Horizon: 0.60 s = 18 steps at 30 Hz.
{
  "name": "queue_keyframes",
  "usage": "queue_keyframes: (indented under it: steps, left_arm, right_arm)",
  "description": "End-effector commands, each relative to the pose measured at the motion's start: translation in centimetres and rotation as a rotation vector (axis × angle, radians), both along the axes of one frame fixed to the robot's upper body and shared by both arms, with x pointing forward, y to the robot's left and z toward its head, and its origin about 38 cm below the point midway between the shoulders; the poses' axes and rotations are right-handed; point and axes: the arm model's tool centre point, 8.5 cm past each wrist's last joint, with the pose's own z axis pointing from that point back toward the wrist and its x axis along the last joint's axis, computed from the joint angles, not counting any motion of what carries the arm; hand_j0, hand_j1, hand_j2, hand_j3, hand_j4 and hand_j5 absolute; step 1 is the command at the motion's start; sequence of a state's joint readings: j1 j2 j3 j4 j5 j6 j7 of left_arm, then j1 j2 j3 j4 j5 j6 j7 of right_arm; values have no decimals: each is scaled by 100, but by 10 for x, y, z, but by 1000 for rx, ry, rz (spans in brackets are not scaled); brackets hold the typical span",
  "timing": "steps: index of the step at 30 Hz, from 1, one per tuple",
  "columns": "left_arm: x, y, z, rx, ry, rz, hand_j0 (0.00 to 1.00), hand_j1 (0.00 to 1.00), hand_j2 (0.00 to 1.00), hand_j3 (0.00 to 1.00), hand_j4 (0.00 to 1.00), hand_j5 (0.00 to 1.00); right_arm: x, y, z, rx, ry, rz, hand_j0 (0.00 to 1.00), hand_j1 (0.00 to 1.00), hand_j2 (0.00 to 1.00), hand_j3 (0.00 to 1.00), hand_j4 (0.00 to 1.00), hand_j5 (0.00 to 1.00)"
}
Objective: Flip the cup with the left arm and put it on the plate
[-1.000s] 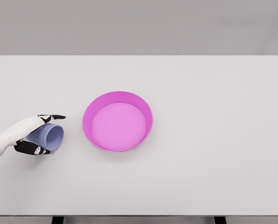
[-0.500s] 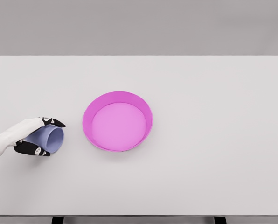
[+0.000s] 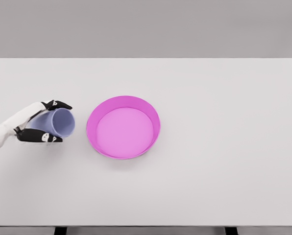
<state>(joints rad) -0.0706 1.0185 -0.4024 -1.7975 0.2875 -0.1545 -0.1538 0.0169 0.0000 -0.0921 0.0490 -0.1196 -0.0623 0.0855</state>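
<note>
Lifted and shifted since the earlier frames: the cup (image 3: 58, 122) sits higher in the head view and closer to the plate (image 3: 123, 127), carried by the left hand (image 3: 38, 125). Cup lies on its side, long axis roughly horizontal, open mouth facing right toward the plate and slightly toward the camera, base buried in the palm. It looks clear of the table (image 3: 224, 147), though contact can't be ruled out from this one view. Left hand is clenched around it: dark fingertips (image 3: 58, 105) over the top of the rim, more dark digits below. Plate is just right of the cup mouth, near but apart, so the left hand is the only one near it; right arm is not visible.

Cup: pale lavender-blue, smooth, slightly tapered, empty inside. Plate: bright magenta, round, raised rim, lighter pink floor, nothing in it, near table centre. Table is plain white.

Judgement: cup grasped, flip partway; it needs rotating upright, then moving right over the plate.
</note>
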Motion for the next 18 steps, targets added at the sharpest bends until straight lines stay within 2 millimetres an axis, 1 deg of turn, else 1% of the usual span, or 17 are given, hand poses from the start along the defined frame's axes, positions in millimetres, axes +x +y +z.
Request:
queue_keyframes:
  steps: [1,7,10,14,18]
  left_arm:
    - [1,-8,-2,-100,16,4,72,72,72,72,72,72]
    - [8,-18,3,-196,10,5,72,72,72,72,72,72]
    - [12,-34,2,-265,2,-5,72,72,72,72,72,72]
    - [17,-45,6,-313,-12,-16,72,72,72,72,72,72]
    - [20,-51,8,-333,-22,-21,73,73,73,73,73,73]
  right_arm:
    - [0,0,0,1,1,0,100,100,100,100,100,100]
    - [0,0,0,1,1,0,100,100,100,100,100,100]
    - [0,0,0,0,-1,0,100,100,100,100,100,100]
    - [0,0,0,1,1,0,100,100,100,100,100,100]
    - [0,0,0,0,-1,0,100,100,100,100,100,100]
